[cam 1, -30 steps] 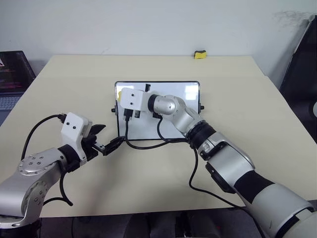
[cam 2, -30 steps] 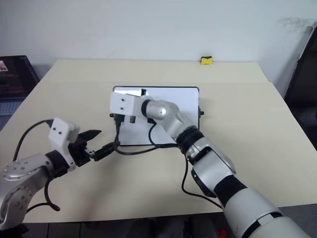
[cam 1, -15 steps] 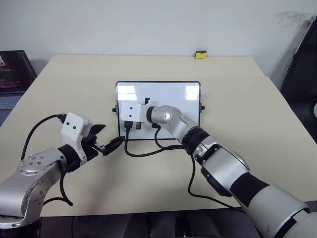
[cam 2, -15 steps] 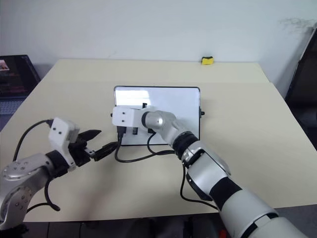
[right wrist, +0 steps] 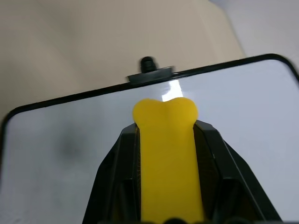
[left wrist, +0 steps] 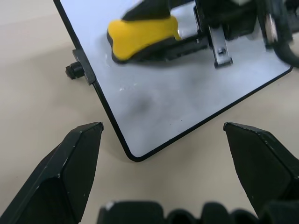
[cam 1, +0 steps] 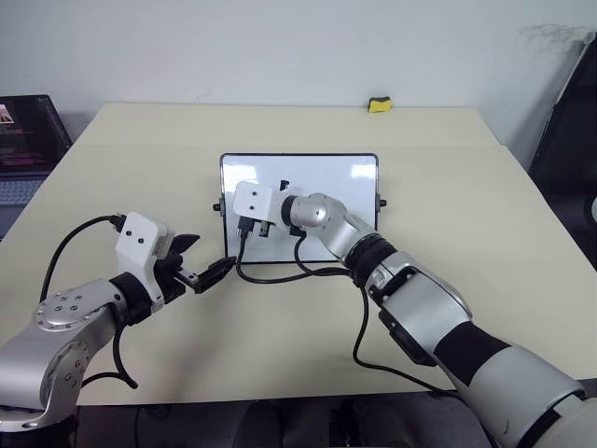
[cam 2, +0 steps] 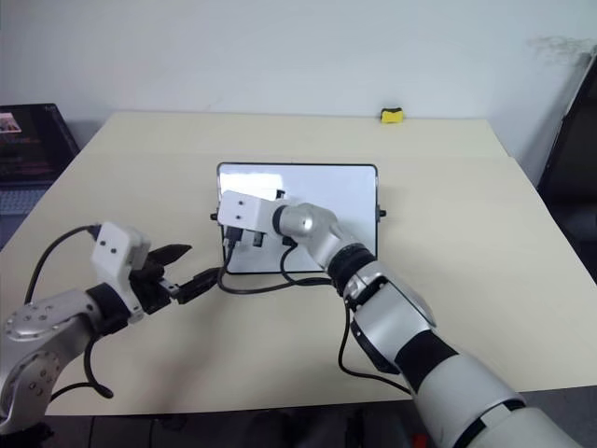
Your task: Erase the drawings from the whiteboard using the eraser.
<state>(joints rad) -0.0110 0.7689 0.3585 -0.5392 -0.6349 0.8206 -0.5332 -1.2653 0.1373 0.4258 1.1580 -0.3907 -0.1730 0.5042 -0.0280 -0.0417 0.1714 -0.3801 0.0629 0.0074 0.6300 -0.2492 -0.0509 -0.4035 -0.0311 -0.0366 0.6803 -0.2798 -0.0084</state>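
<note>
Beige table [cam 1: 485, 233], whiteboard [cam 1: 345, 177] half hidden behind right end effector [right wrist: 166, 140] pinching yellow eraser [right wrist: 168, 154]; left end effector [left wrist: 163, 154] spread.

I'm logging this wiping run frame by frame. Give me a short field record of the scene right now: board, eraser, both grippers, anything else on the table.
whiteboard: small glossy white whiteboard with thin black frame, flat on the beige table; faint grey smudges
eraser: yellow foam eraser with black underside, over the board's left part
right gripper: shut on the eraser
left gripper: open, near the board's corner, holding nothing
other: second small yellow-and-black block at the table's far edge
</note>
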